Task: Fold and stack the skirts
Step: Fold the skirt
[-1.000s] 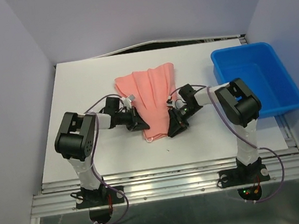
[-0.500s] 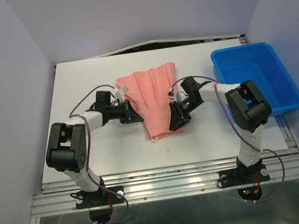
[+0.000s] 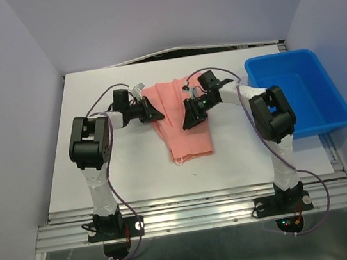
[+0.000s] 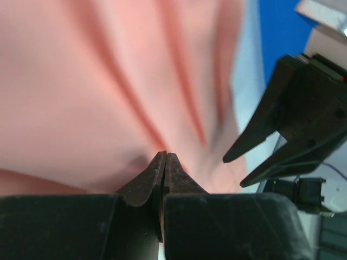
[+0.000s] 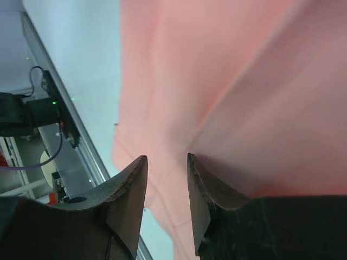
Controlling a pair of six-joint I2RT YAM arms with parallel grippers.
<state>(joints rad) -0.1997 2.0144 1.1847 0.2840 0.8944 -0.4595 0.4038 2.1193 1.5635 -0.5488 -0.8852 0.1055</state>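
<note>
Salmon-pink pleated cloth skirt lying flat mid-table, nearer the far edge of the white table. Left gripper fingers are pressed together at its left edge; right gripper fingers stand apart over its right side. Likely fault: an uneven hold drags the cloth askew and bunches the pleats.

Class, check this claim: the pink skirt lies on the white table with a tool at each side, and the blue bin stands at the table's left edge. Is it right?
No. The blue bin stands at the right edge of the white table, as the top external view shows. The rest holds: the pink skirt lies there, left tool and right tool at its sides.
</note>
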